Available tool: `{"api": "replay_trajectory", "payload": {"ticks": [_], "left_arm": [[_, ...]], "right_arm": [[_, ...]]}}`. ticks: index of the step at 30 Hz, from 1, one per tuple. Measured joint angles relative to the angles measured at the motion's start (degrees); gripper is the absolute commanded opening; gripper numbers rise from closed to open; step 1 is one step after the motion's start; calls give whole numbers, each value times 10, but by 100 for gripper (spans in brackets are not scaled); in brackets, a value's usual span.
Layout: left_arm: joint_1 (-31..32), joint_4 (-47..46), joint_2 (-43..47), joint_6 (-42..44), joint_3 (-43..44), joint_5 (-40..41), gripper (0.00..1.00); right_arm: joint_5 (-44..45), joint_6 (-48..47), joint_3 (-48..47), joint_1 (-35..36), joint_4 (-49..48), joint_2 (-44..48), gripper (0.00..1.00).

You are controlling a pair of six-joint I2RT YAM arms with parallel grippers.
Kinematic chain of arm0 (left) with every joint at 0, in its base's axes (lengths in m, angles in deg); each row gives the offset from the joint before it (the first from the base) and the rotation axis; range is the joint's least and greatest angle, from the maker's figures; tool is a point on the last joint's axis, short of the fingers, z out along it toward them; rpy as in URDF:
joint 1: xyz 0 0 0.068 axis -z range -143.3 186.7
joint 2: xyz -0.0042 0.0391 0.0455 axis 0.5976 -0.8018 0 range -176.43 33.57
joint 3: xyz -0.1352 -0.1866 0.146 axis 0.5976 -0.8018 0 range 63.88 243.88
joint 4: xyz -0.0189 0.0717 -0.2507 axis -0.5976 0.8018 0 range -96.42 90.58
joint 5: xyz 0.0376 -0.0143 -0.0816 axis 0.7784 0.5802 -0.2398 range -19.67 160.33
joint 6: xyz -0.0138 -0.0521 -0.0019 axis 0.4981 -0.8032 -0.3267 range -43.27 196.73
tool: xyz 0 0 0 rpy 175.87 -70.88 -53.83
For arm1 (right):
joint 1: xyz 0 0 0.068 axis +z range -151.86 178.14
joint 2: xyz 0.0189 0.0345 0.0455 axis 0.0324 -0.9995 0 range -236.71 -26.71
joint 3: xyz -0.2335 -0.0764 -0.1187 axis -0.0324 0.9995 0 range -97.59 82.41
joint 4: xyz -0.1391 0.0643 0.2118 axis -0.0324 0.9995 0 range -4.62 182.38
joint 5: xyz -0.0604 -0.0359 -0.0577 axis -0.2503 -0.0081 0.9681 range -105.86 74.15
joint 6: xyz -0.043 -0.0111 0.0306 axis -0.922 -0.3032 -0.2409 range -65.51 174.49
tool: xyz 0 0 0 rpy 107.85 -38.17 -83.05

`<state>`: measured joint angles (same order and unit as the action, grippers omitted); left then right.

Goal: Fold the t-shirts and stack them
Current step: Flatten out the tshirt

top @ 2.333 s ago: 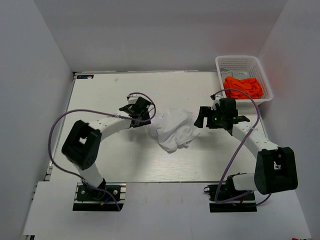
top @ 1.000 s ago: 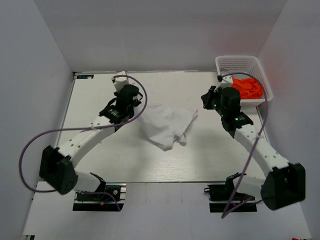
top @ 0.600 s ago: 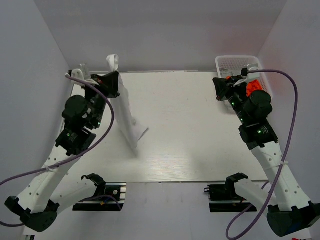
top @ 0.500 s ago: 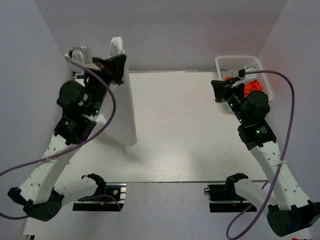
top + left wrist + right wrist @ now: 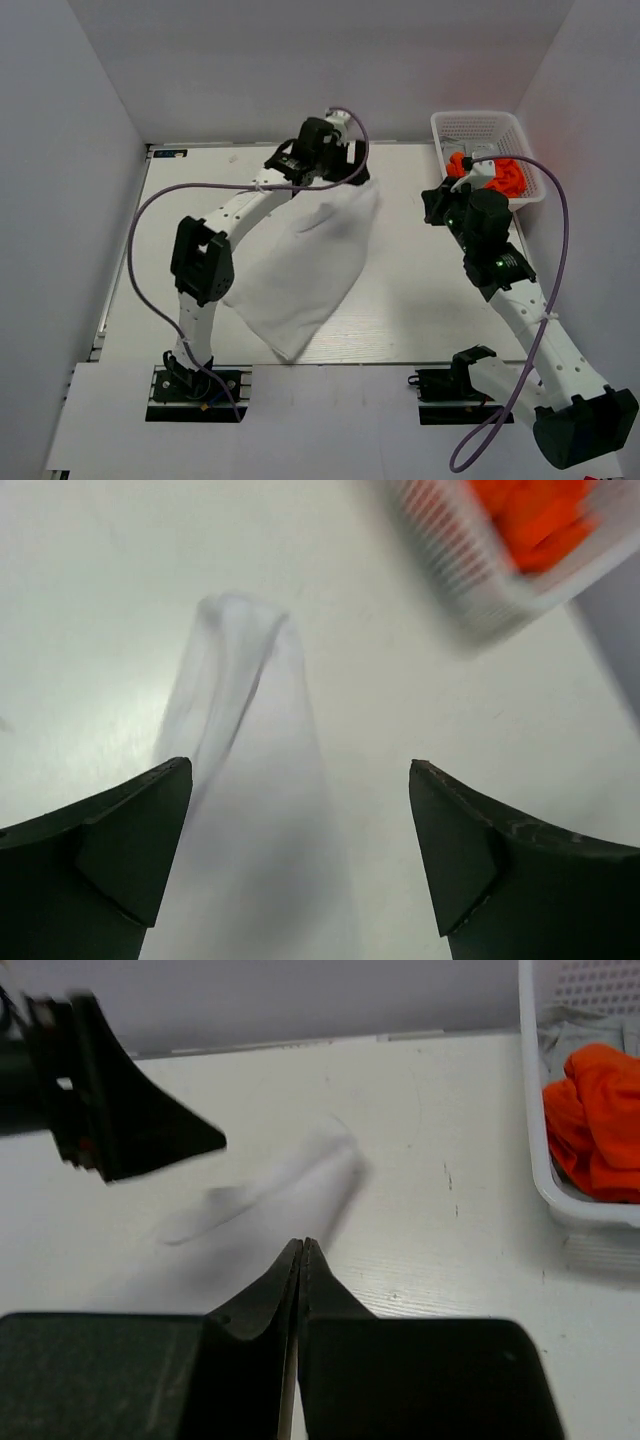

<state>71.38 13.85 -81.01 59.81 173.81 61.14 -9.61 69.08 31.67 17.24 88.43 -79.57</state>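
The white t-shirt point(image 5: 300, 265) is falling in a long slanted sheet from the table's far middle toward the near edge. In the left wrist view the white t-shirt point(image 5: 240, 780) shows blurred below my fingers. My left gripper point(image 5: 345, 165) point(image 5: 300, 765) hangs over the shirt's far end, open, with nothing between its fingers. My right gripper point(image 5: 432, 205) point(image 5: 301, 1243) is shut on nothing, right of the shirt and over bare table. The orange t-shirt point(image 5: 492, 176) point(image 5: 600, 1120) lies bunched in the basket.
The white lattice basket point(image 5: 480, 125) point(image 5: 540, 1160) point(image 5: 450, 570) stands at the table's far right corner. White walls close in the table on the left, back and right. My left gripper's fingers point(image 5: 130, 1130) show at the left of the right wrist view.
My left arm swung from high at the far left to the far middle and opened, letting go of the white t-shirt, which is now falling spread out. The right gripper closed.
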Motion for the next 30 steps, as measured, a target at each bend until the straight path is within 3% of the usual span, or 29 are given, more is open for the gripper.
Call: {"api": "replay_trajectory", "payload": {"ticks": [1,2,3,5,6,7,8,13,17,22,25,28,30], "left_arm": [[0,23,-22,0,-5,0,100],[0,45,-38,0,-18,4,100],[0,60,-42,0,-36,16,100],[0,84,-21,-2,-95,52,100],[0,86,-5,-7,-120,71,100],[-1,79,29,-17,-165,94,100],[-2,78,72,-31,-216,123,100],[-14,126,304,-180,-405,288,100],[-29,193,401,-298,-509,355,100],[-53,228,396,-388,-642,352,100],[-75,229,367,-414,-670,341,99],[-97,203,347,-428,-670,330,90],[-108,178,336,-430,-670,319,79]], "right_arm": [[6,2,4,0,6,-2,1],[10,4,6,0,11,-6,9],[10,6,6,-1,15,-13,24],[7,11,6,-1,19,-30,42],[4,15,6,-1,20,-40,54],[-6,14,7,-2,20,-51,85],[-14,15,7,-2,20,-62,90],[-76,-3,-3,0,17,-140,90],[-113,-24,-77,13,23,-261,90],[-127,-62,-227,46,33,-446,90],[-127,-91,-344,68,64,-562,90],[-126,-112,-483,82,89,-676,90],[-123,-131,-569,89,111,-743,84]]}}
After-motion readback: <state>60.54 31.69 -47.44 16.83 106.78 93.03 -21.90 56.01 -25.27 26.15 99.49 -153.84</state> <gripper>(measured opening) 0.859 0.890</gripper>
